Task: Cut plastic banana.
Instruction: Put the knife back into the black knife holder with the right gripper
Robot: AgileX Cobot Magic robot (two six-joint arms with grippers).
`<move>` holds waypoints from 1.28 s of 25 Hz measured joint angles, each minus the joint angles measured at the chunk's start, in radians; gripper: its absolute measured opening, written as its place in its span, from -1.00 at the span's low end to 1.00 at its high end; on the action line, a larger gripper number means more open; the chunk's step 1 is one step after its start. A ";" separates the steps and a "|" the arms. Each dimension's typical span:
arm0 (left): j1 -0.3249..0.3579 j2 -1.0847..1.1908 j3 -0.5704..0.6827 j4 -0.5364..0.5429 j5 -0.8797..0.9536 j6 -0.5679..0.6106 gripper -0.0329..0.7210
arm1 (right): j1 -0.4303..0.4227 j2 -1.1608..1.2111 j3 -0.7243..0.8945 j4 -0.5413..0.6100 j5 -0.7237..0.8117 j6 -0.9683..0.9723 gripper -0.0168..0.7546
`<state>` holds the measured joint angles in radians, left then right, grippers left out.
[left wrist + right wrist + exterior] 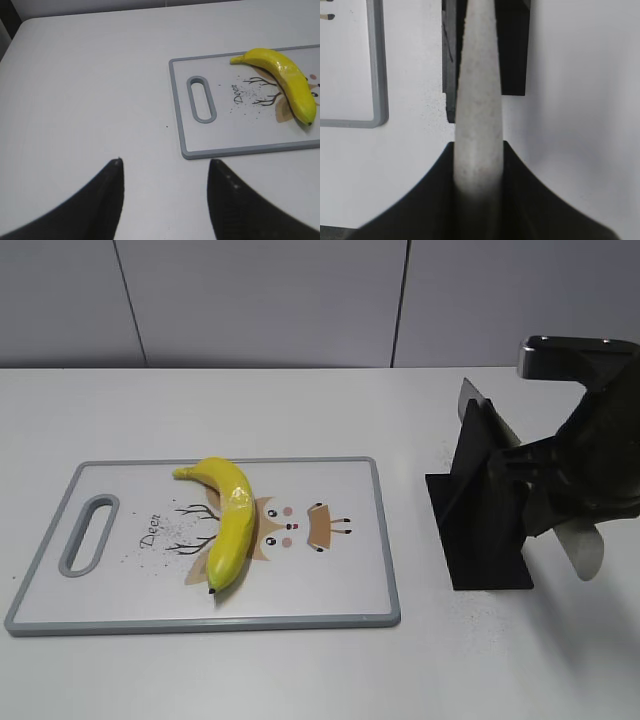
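One plastic banana (232, 520) lies on cutting board (330, 615), curved, black tip toward near edge, stem toward far edge, across deer print. We see left gripper (165, 172) hovering over bare table (90, 90) left of board, fingers spread, holding nothing. Right gripper (477, 165) pinches pale knife handle (479, 110), fingers pressed against both sides, knife at black stand (480, 510) right of board, well apart from banana.

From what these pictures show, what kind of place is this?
Probably a lab tabletop staged as a kitchen: a plain white table, a deer-print cutting board carrying a plastic banana, and a black knife stand beside it.
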<state>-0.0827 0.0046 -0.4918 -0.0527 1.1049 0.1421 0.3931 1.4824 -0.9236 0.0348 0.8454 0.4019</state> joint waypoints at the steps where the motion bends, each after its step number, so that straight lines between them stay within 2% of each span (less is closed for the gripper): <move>1: 0.000 0.000 0.000 0.000 0.000 0.000 0.46 | 0.000 0.003 0.000 0.007 0.004 -0.006 -0.54; 5: 0.000 0.000 0.000 0.000 0.000 0.000 0.46 | 0.000 0.009 0.000 0.034 0.017 -0.016 -0.54; 7: 0.000 0.000 0.000 0.000 0.000 0.000 0.46 | 0.000 0.011 0.000 0.050 0.025 -0.024 -0.46; 13: 0.000 0.000 0.000 0.000 0.000 0.000 0.46 | 0.000 0.010 0.000 0.070 0.069 -0.081 0.38; 15: 0.000 0.000 0.000 0.000 0.000 0.000 0.46 | 0.000 -0.011 0.000 0.070 0.073 -0.093 0.51; 20: 0.000 0.000 0.000 0.000 -0.001 -0.001 0.46 | 0.000 -0.165 0.000 0.072 0.079 -0.180 0.56; 24: 0.000 0.000 0.000 0.000 -0.001 -0.001 0.46 | 0.000 -0.350 0.009 0.104 0.115 -0.385 0.56; 32: 0.000 0.000 0.000 0.000 -0.001 -0.001 0.46 | 0.000 -0.750 0.225 0.111 0.134 -0.508 0.56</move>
<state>-0.0827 0.0046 -0.4918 -0.0527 1.1040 0.1416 0.3931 0.7319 -0.6988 0.1457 0.9798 -0.1058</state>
